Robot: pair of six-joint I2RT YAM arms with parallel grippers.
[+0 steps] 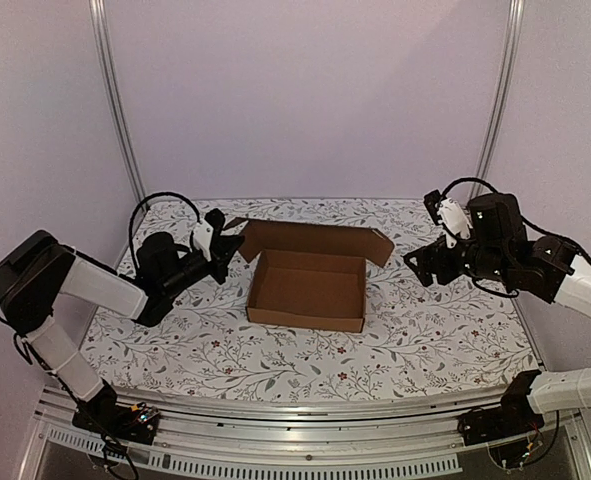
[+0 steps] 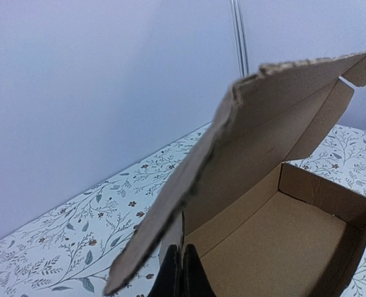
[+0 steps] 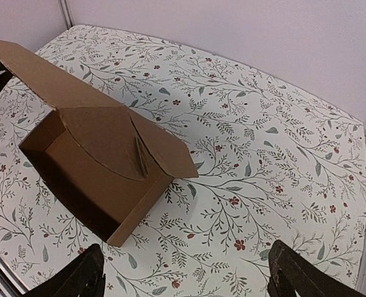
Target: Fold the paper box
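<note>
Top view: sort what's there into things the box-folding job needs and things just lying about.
Job: paper box, lid up; left gripper, shut on its lid corner; right gripper, open, apart from it.
Lying about: floral table cover; metal frame posts.

Plain pale lavender-white walls (image 1: 305, 90) on three sides, evenly lit. Slim aluminium post (image 1: 115, 100) at each back corner. Tabletop (image 1: 425, 340) covered by white cloth printed with grey leafy sprigs and small red flowers. Slotted aluminium rail (image 1: 305, 415) along near edge.
</note>
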